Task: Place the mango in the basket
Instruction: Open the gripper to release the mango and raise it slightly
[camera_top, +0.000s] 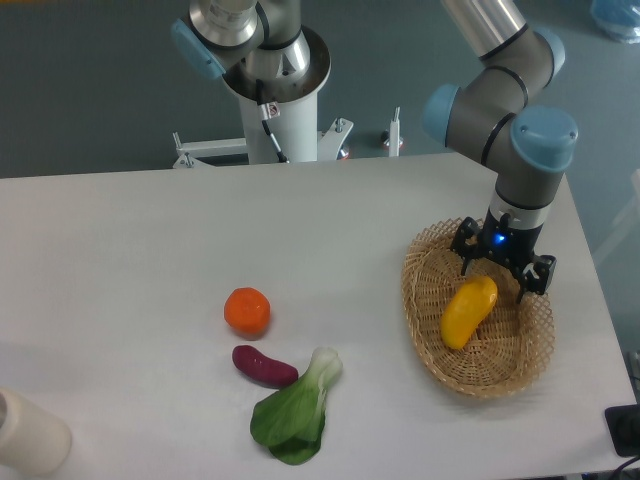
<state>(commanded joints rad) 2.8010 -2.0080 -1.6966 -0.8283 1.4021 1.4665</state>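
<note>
The mango lies inside the basket, tilted, with its top end pointing to 1 o'clock. The pincer is right above that top end, and its two fingers are spread apart with nothing between them. The basket sits on the white worktop. Far off at 9 o'clock is an orange. Below it lie a purple vegetable and a leafy green one
</note>
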